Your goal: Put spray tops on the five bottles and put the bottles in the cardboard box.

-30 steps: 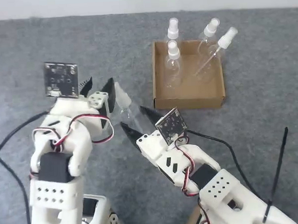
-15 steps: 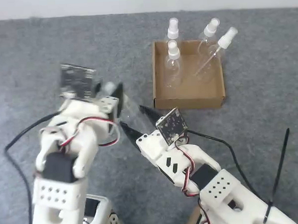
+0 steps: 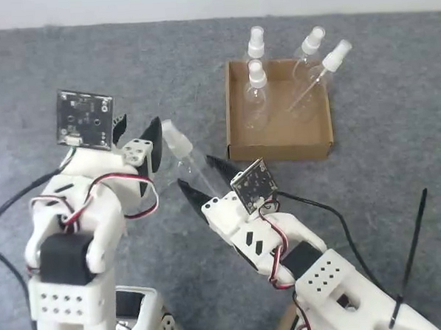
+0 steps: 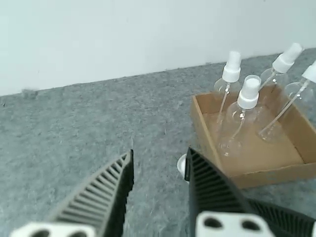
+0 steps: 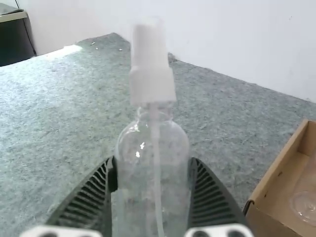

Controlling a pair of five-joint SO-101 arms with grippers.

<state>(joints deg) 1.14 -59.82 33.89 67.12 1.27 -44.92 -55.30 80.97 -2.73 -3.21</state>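
With right jaws gripping the spray bottle (image 5: 152, 163) and left jaws wide, a half-seated spray top (image 5: 150, 64) could pop off.

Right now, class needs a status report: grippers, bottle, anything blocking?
Right gripper shut on fifth bottle, spray top on. Left gripper open beside it. Four other bottles in cardboard box. Nothing blocking.
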